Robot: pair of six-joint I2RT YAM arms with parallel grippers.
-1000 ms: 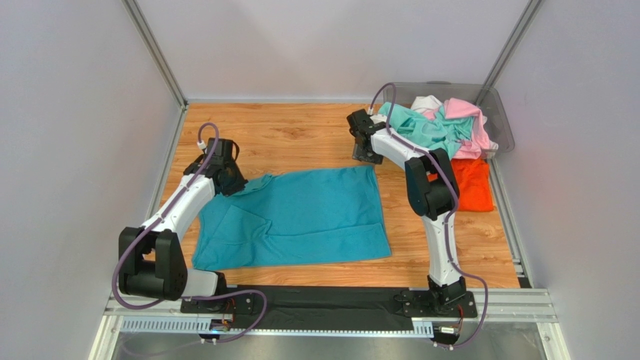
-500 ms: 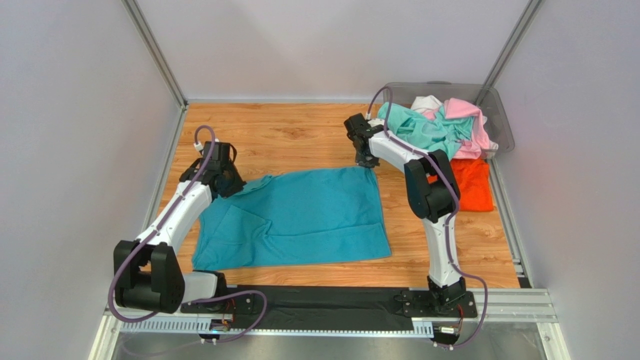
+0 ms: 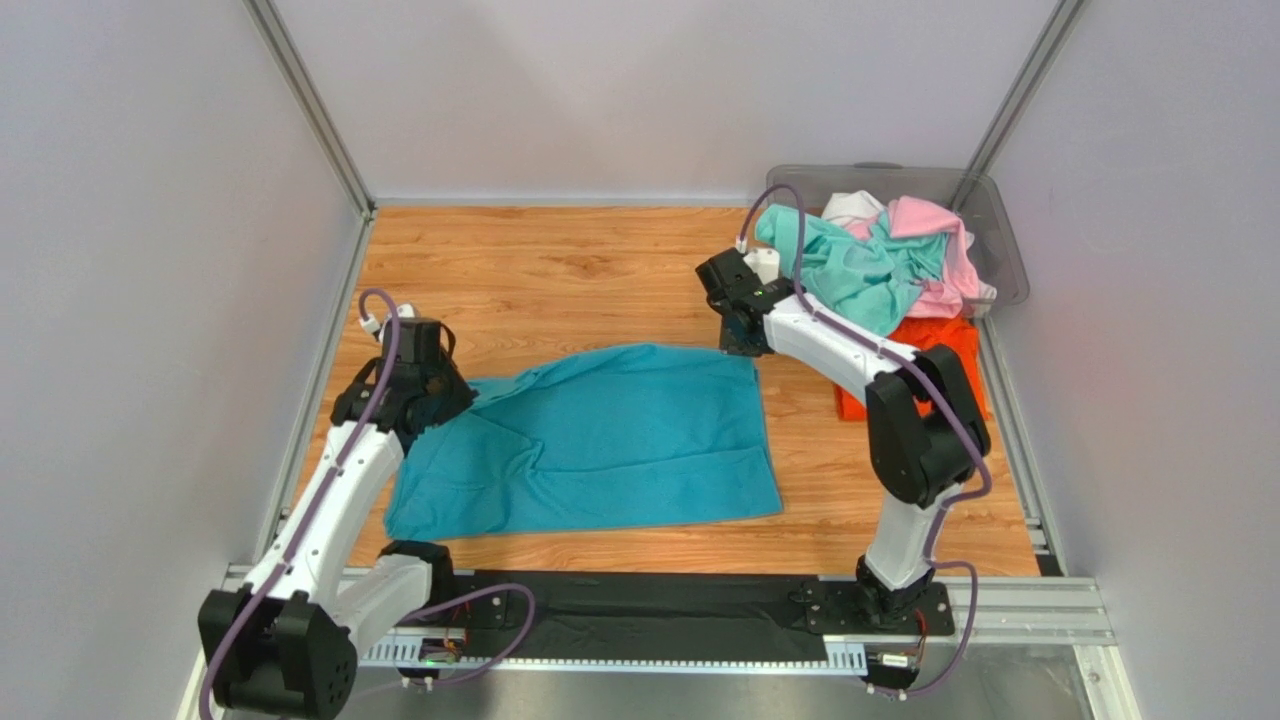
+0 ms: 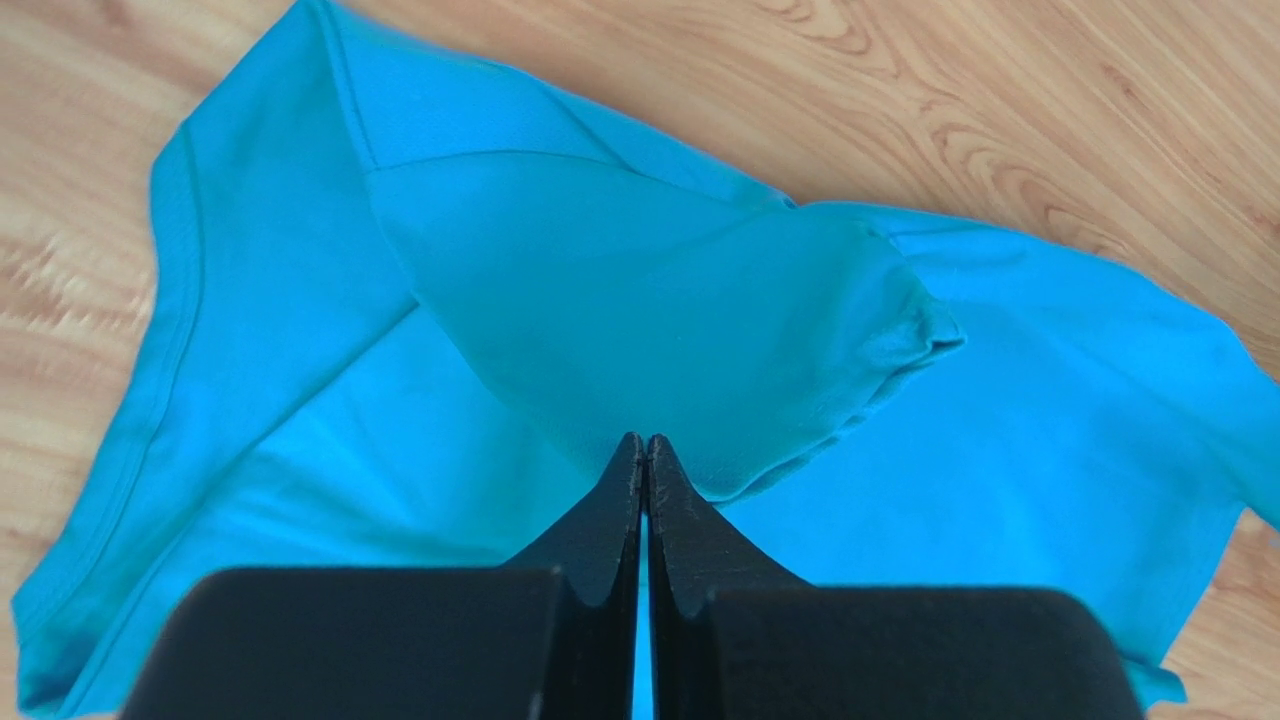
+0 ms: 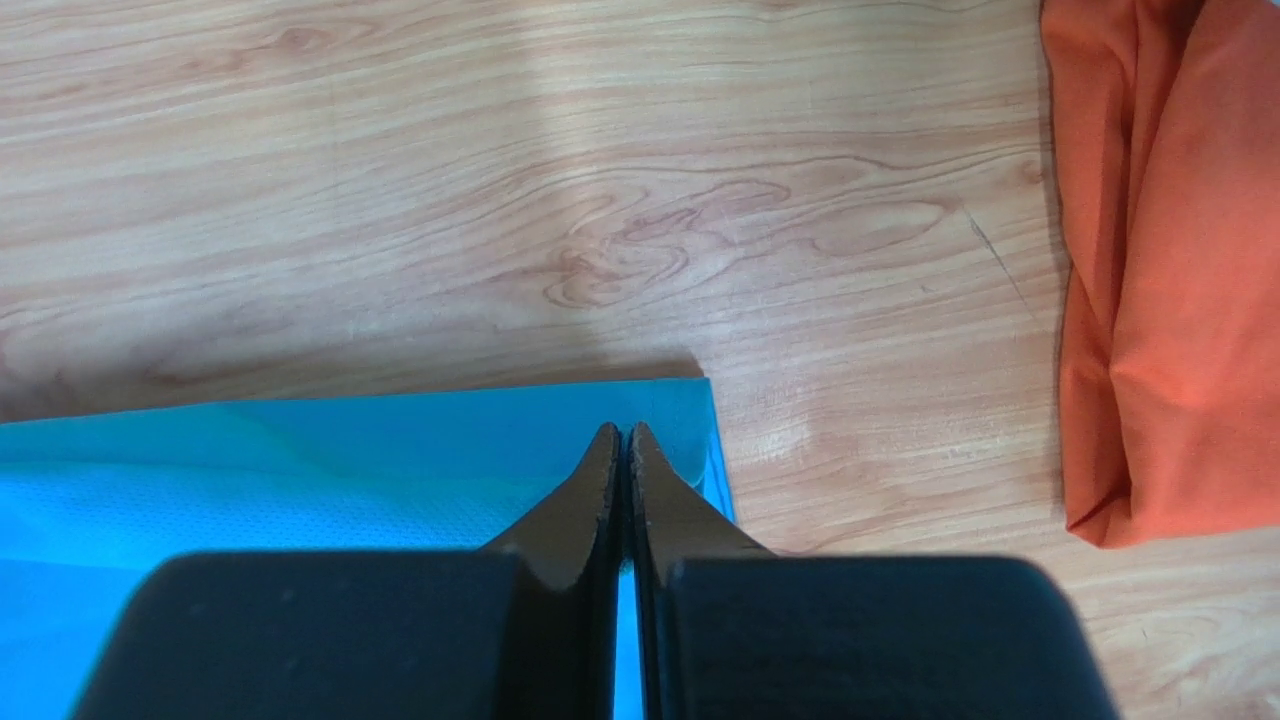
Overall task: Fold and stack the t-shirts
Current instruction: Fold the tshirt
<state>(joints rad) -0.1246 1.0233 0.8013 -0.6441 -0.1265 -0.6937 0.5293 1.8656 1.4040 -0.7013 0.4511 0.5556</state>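
The teal-blue t-shirt [image 3: 601, 443] lies spread across the middle of the wooden table. My left gripper [image 3: 445, 395] is shut on a raised fold at its far left corner; in the left wrist view the fingertips [image 4: 643, 444] pinch that bunched cloth [image 4: 646, 300]. My right gripper [image 3: 747, 336] is shut on the shirt's far right corner [image 5: 661, 413], its fingertips [image 5: 622, 432] pressed together over the hem. An orange t-shirt [image 3: 950, 387] lies folded at the right edge, partly behind the right arm, and shows again in the right wrist view [image 5: 1172, 270].
A grey translucent bin [image 3: 1010, 225] stands at the far right corner with mint-green [image 3: 849, 267], pink [image 3: 932, 248] and white [image 3: 854, 204] shirts heaped in it. Walls close in the table on three sides. Bare wood [image 3: 556, 270] lies beyond the teal shirt.
The right gripper closed on the shirt's far right corner and rose, its elbow swinging right. The left arm drew the left corner leftward and nearer, rumpling the shirt's far edge.
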